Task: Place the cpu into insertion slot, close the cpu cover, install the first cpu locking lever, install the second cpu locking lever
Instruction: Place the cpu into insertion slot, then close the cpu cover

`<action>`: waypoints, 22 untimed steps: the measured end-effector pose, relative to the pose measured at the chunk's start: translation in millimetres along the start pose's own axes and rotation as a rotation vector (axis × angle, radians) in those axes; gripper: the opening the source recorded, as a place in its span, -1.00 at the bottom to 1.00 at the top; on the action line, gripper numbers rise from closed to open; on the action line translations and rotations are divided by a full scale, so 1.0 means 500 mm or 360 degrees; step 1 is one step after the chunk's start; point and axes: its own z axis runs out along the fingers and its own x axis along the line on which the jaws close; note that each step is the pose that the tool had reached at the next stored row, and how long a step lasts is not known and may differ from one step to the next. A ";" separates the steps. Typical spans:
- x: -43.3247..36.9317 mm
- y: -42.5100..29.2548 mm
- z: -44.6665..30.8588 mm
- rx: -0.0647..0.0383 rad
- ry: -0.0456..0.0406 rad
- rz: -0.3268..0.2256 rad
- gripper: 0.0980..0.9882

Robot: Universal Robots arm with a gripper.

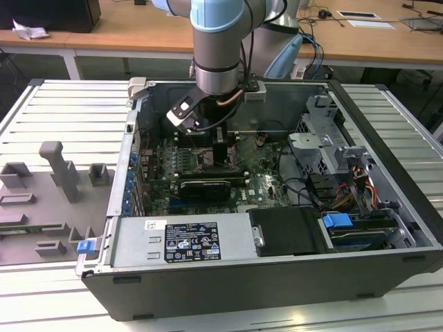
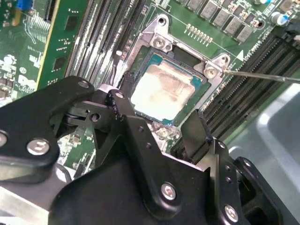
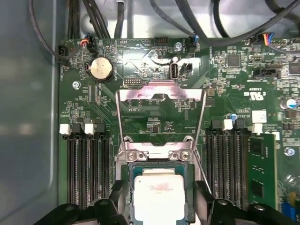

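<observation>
The cpu, a pale silver square with smudges, lies flat in the insertion slot on the green motherboard. My gripper is open and hangs right over it, one black finger on each side, with small gaps to the chip's edges. The cpu cover stands swung up and open beyond the socket. A thin locking lever sticks out beside the socket, unlatched. In the exterior view the gripper reaches down into the open computer case.
Memory slots flank the socket on both sides, and a green card stands in one. A black graphics card lies just in front of the gripper. Cables and a drive cage fill the case at the exterior view's right.
</observation>
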 end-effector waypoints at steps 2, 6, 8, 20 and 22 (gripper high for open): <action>0.000 0.000 -0.004 0.0000 -0.0001 0.0000 0.12; 0.000 0.001 -0.010 0.0000 -0.0004 0.0000 -0.30; 0.000 0.001 -0.014 0.0000 -0.0007 -0.0001 -0.70; 0.000 0.004 -0.027 0.0000 -0.0008 -0.0001 -0.98; 0.000 0.009 -0.027 0.0001 -0.0007 0.0000 -0.98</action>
